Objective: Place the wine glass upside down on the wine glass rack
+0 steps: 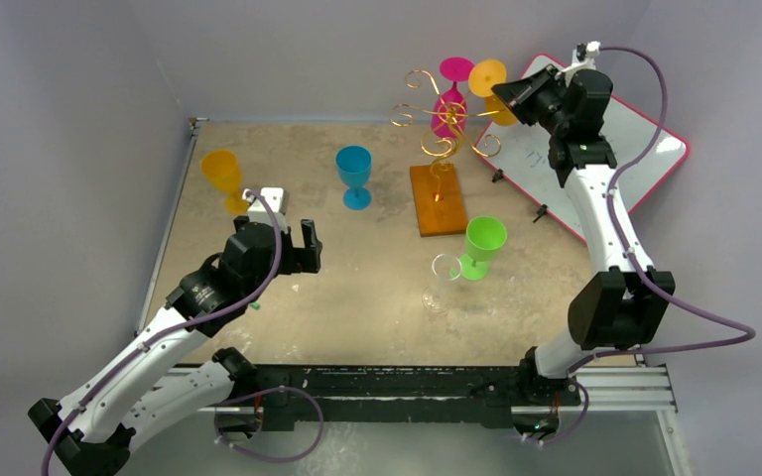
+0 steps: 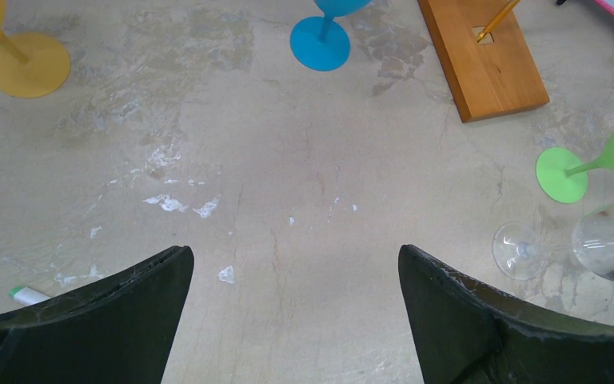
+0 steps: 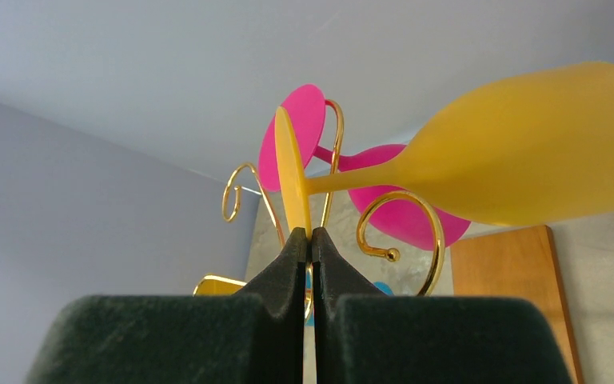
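My right gripper [image 1: 508, 96] [image 3: 310, 234] is shut on the edge of the foot of a yellow-orange wine glass [image 1: 496, 94] [image 3: 528, 152]. It holds the glass high, foot uppermost, at the right side of the gold wire wine glass rack [image 1: 435, 124] [image 3: 404, 220]. The glass stem runs just above a curled arm; whether they touch is unclear. A pink glass [image 1: 450, 99] [image 3: 304, 120] hangs upside down on the rack. The rack's wooden base [image 1: 438, 198] [image 2: 488, 60] lies mid-table. My left gripper [image 1: 298, 248] [image 2: 296, 252] hovers open over bare table, holding nothing.
Standing upright on the table are a yellow glass [image 1: 224, 178] [image 2: 28, 66], a blue glass [image 1: 354, 174] [image 2: 320, 42] and a green glass [image 1: 481, 246] [image 2: 600, 164]. A clear glass [image 1: 446, 266] [image 2: 608, 240] stands beside the green one. A pink-framed whiteboard [image 1: 605, 149] sits at the back right.
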